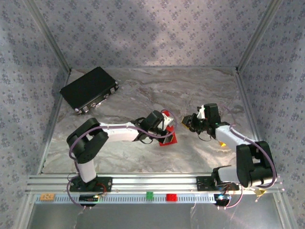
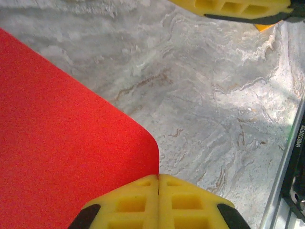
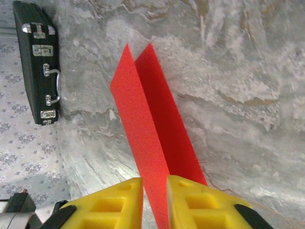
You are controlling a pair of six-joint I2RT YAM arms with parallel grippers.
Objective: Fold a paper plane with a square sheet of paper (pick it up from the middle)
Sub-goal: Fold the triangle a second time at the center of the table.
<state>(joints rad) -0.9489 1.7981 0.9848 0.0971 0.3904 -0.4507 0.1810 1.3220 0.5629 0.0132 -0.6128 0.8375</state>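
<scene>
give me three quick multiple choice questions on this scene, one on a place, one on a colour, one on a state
1. Where on the table does the black case lie?
A. far left corner
B. near right corner
C. dead centre

2. What colour is the sheet of paper?
A. white
B. blue
C. red

3. How does the left gripper stand?
A. wide open
B. shut
C. half open

Answers:
1 A: the top view shows the case by the far left walls.
2 C: the paper is bright red in both wrist views.
3 B: its yellow fingers meet with no gap in the left wrist view.
</scene>
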